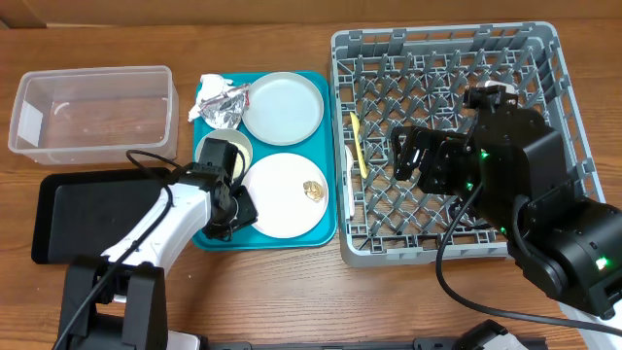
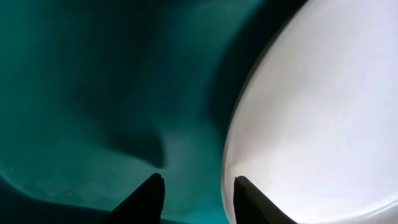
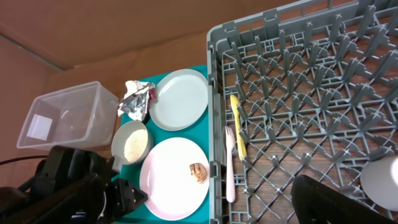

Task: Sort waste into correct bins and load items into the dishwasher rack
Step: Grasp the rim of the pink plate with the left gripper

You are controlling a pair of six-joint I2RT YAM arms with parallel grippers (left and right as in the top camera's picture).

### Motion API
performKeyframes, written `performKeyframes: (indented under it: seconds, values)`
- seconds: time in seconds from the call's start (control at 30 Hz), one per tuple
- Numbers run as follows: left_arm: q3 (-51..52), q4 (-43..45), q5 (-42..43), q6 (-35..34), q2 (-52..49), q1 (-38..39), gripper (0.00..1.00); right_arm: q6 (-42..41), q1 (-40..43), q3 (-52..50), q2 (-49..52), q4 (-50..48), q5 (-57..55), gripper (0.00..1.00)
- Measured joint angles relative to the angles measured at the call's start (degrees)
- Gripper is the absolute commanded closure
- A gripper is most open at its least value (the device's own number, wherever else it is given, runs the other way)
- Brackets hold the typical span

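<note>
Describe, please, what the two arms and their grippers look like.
The left arm is white with black joints and a looping black cable; the left gripper has dark, tapered fingertips. The right arm is bulky and all black, with small green lights and a trailing cable; the right gripper is black too.

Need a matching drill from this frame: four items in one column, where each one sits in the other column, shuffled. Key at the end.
Items
1. foil wrapper
2. brown morsel
3. yellow utensil
4. loose rice

Places
A. in the small bowl
B. inside the dishwasher rack
C. on the whitish-pink plate
D. directly on the teal tray

Pairs: 1-D, 2-C, 3-B, 4-A
</note>
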State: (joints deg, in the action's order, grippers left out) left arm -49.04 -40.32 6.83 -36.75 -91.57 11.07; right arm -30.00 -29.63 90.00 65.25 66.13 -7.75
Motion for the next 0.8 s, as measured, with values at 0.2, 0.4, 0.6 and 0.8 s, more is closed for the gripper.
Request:
performKeyframes:
  seconds: [0.2,0.4,0.6,0.8]
  values:
    - [0.7,3.26,0.02,-0.52,0.0,2.08,0.89,-0.02,0.02,0.0,0.0,0.33,0.02,0.0]
    - [0.7,3.56,0.02,-0.39,0.0,2.8,0.96,0.0,0.02,0.0,0.0,0.35,0.02,0.0]
    - [0.68,2.67,-0.02,-0.39,0.0,2.8,0.96,-0.02,0.02,0.0,0.0,0.35,0.02,0.0]
    - [0.57,0.72,-0.02,-0.42,0.02,2.8,0.96,0.0,0.0,0.0,0.0,0.42,0.02,0.0]
